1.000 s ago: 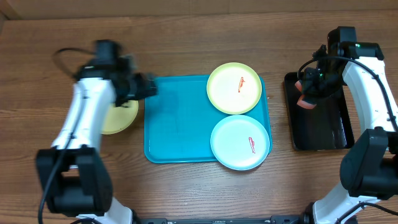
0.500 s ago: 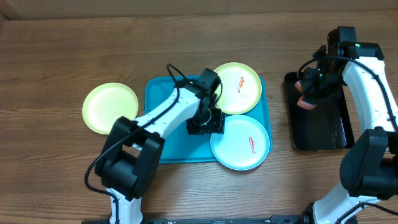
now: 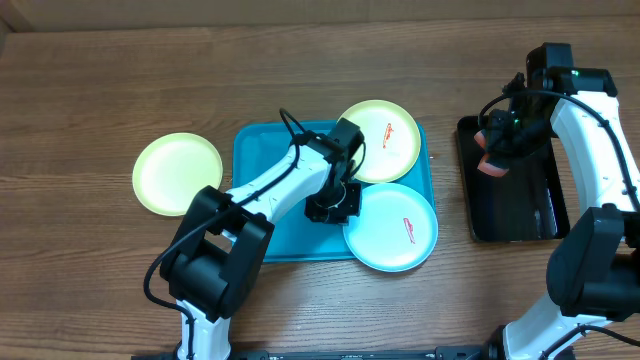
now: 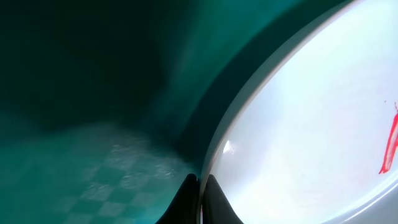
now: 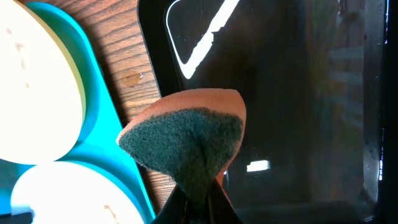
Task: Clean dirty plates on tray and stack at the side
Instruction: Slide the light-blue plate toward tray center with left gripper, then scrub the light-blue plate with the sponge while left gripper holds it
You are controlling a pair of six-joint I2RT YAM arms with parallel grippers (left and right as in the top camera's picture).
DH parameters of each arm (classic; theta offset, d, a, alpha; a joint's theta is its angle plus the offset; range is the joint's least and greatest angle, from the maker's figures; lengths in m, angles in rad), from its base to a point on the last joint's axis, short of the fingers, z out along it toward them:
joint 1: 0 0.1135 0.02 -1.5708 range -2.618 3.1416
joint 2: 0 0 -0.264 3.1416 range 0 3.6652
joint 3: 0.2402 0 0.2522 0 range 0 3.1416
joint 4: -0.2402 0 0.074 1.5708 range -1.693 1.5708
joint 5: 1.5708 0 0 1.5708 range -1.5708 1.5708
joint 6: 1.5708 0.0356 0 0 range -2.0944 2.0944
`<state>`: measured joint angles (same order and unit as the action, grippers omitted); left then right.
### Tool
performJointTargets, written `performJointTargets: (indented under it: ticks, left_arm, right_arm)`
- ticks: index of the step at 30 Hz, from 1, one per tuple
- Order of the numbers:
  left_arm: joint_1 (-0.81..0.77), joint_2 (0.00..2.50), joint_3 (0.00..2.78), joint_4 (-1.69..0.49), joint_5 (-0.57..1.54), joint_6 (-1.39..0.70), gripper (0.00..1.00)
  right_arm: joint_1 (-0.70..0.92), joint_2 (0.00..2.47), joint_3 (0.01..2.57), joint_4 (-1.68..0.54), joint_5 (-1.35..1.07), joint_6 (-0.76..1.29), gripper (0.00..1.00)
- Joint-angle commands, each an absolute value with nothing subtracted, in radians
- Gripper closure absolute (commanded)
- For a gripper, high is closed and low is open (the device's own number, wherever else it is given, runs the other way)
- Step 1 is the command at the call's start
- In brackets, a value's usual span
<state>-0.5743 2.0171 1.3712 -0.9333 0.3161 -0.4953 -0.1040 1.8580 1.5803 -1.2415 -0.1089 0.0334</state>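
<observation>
On the teal tray [image 3: 270, 200] lie a yellow-green plate [image 3: 377, 140] and a light blue plate [image 3: 395, 228], each with a red smear. A second yellow-green plate [image 3: 177, 173] rests on the wood left of the tray. My left gripper [image 3: 343, 208] is down on the tray, shut on the light blue plate's left rim. The left wrist view shows that gripper [image 4: 200, 199] pinching the thin rim of the plate [image 4: 311, 124]. My right gripper [image 3: 493, 160] hovers over the black tray, shut on an orange sponge [image 5: 186, 143] with a dark green scouring face.
A narrow glossy black tray [image 3: 515, 190] sits right of the teal tray, with a strip of bare wood [image 5: 130, 56] between them. The left arm stretches diagonally across the teal tray. A wall edge runs along the table's far side.
My left arm swung from the yellow-green plate on the table over to the tray, and its jaws closed on the light blue plate's rim. The right arm has stayed still.
</observation>
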Motion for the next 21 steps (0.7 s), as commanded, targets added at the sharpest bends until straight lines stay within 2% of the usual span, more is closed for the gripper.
performJointTargets:
  ticks: [1,7,11,16,21]
  left_arm:
    - [-0.512,2.033,1.399,-0.976,0.302,-0.463,0.96]
    - [-0.398,2.033,1.421,-1.073,0.224,-0.307,0.96]
    - [-0.347,2.033,1.421,-1.095,0.105,-0.201,0.96]
    - [-0.326,2.033,1.42,-1.096,0.01,-0.201,0.96]
    - [-0.278,2.033,1.42,-1.095,0.008,-0.215,0.96]
  right_arm:
    - [-0.105,1.844,1.591,-1.237,-0.16,0.038,0.96]
    - [-0.057,1.844,1.591,-1.235,-0.249,0.037,0.96]
    - [0.084,1.844,1.591,-1.209,-0.249,0.081,0.96]
    - [0.27,1.844,1.591,-1.124,-0.249,0.183,0.96]
    - [0.458,1.86,1.59,-1.005,-0.183,0.276,0.96]
